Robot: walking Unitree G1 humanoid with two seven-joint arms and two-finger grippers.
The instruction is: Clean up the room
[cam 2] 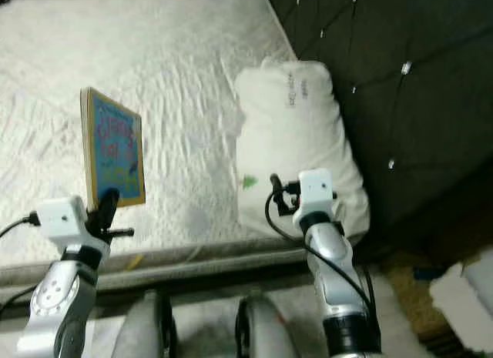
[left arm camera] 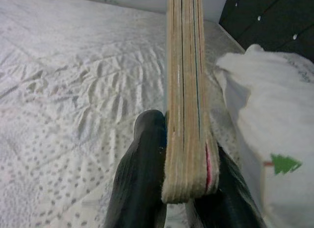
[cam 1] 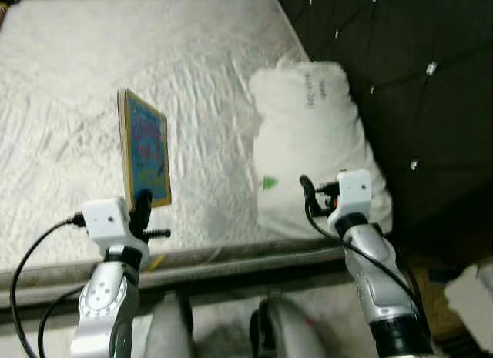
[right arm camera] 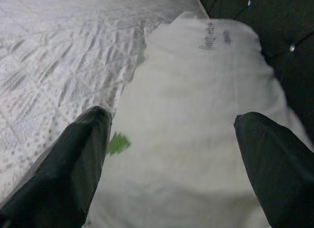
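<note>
One book (cam 1: pixel 145 149), cover text unreadable to me, pinched upright by left gripper (left arm camera: pixel 189 176); right gripper (right arm camera: pixel 171 154) spread above pillow (cam 1: pixel 312 142) with possibly handwritten marks.

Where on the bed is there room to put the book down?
The wide stretch of mattress beside the pillow is bare. It is crowded by the headboard, where the pillow lies. The left gripper holds the book; the right gripper hovers open over the pillow.

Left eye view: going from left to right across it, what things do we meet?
Left gripper → book → pillow → right gripper → headboard
</note>
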